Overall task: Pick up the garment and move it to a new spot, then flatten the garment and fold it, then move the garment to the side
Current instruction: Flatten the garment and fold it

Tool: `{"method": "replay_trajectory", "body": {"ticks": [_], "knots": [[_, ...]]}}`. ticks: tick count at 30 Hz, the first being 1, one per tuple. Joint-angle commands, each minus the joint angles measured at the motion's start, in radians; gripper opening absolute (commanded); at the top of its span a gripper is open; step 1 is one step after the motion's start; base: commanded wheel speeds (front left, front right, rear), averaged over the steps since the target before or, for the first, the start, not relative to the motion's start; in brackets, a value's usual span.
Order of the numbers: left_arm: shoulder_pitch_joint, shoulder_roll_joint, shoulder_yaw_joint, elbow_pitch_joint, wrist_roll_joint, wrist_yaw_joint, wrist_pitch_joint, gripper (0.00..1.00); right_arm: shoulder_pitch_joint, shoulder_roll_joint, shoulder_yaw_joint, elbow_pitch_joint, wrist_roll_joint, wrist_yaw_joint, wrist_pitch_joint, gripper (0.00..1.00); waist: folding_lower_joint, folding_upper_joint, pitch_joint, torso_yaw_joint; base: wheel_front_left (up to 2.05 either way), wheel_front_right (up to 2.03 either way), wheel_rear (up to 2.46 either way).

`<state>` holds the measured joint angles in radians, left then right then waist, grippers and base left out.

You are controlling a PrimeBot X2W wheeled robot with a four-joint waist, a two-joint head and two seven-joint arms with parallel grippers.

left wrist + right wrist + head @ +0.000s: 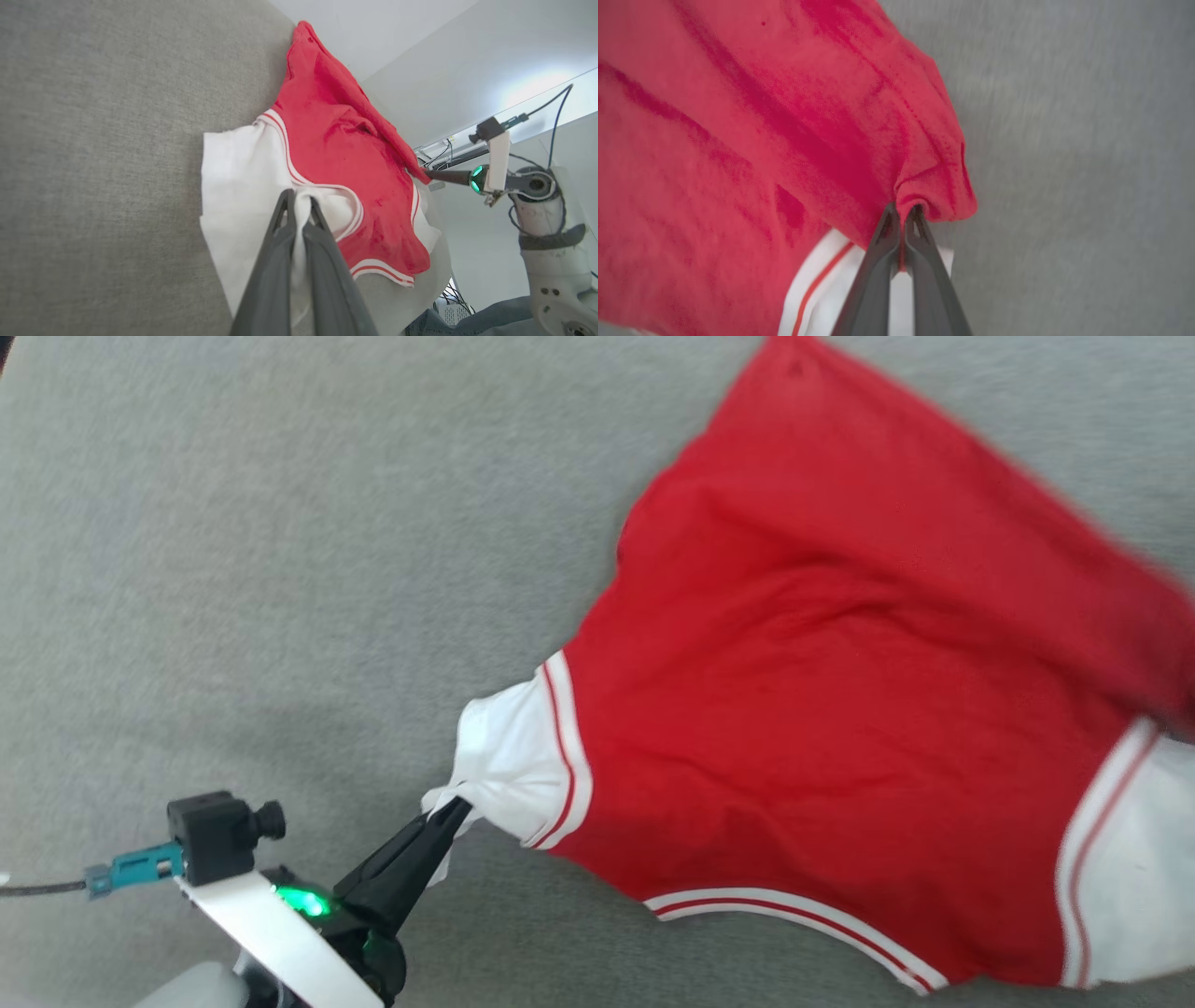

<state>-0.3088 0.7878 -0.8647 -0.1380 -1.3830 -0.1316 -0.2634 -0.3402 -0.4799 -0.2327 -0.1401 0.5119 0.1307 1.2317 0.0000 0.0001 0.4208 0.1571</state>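
Red garment [822, 709] edges in left gripper [456, 811], right gripper [903, 211]; grey surface [280, 569]

A grey felt-like surface [280, 569] lies before pale walls [467, 56] bearing a bright patch [532, 86], perhaps window light.

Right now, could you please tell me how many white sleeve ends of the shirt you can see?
2. On the garment, one white sleeve end is pinched in the left claw; the other is at the head view's right edge.
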Motion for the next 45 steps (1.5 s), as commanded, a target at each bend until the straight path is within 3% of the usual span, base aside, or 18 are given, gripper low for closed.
{"method": "replay_trajectory", "body": {"ticks": [1,5,9,16,18,19,26,30,38,45], "knots": [[0.022,0.006,0.012,0.005,-0.010,0.002,-0.001,0.00,0.084,0.028,-0.008,-0.054,0.026,0.000,0.003,0.00,0.0000,-0.0001,-0.045,-0.048,0.00,0.00,0.00],[0.049,0.006,0.028,0.014,-0.015,0.002,-0.001,0.00,0.297,0.079,0.000,-0.169,0.054,0.000,0.001,0.00,0.0000,-0.0001,-0.064,-0.072,0.00,0.00,0.00],[0.065,-0.004,0.044,0.013,-0.027,0.002,-0.001,0.00,0.455,0.124,0.079,-0.211,0.063,0.000,-0.008,0.00,0.0000,-0.0001,-0.073,-0.089,0.00,0.00,0.00],[0.070,-0.002,0.040,0.015,-0.020,0.002,-0.001,0.00,0.471,0.156,0.177,-0.183,0.045,0.000,-0.109,0.02,0.0000,-0.0001,-0.069,-0.109,0.00,0.00,0.00],[0.068,-0.002,0.040,0.015,-0.020,0.002,-0.001,0.00,0.455,0.155,0.172,-0.180,0.031,0.000,-0.147,0.89,0.0000,-0.0001,-0.067,-0.111,0.00,0.00,0.00],[0.067,-0.001,0.041,0.013,-0.020,0.002,-0.001,0.00,0.450,0.152,0.163,-0.191,0.034,0.000,-0.160,1.00,0.0000,-0.0001,-0.064,-0.109,0.00,0.00,0.00],[0.040,-0.024,0.047,-0.008,-0.016,0.002,-0.001,0.00,0.346,0.105,-0.020,-0.347,0.069,0.000,-0.133,1.00,0.0000,-0.0001,-0.020,-0.076,0.00,0.00,0.00],[0.005,-0.049,0.026,-0.013,-0.005,0.002,-0.001,0.00,0.169,0.073,-0.061,-0.342,0.047,0.000,-0.121,1.00,0.0000,-0.0001,0.015,-0.041,0.00,0.00,0.00],[-0.088,-0.090,-0.026,-0.015,-0.006,0.002,-0.001,0.00,-0.218,0.069,0.140,-0.058,-0.053,0.000,-0.181,1.00,0.0000,-0.0001,0.111,0.035,0.00,0.00,0.00],[-0.142,-0.125,-0.058,-0.002,-0.016,0.002,-0.001,0.00,-0.359,0.000,0.339,0.167,-0.110,0.000,-0.207,1.00,0.0000,-0.0001,0.149,0.094,0.00,0.00,0.00]]}}
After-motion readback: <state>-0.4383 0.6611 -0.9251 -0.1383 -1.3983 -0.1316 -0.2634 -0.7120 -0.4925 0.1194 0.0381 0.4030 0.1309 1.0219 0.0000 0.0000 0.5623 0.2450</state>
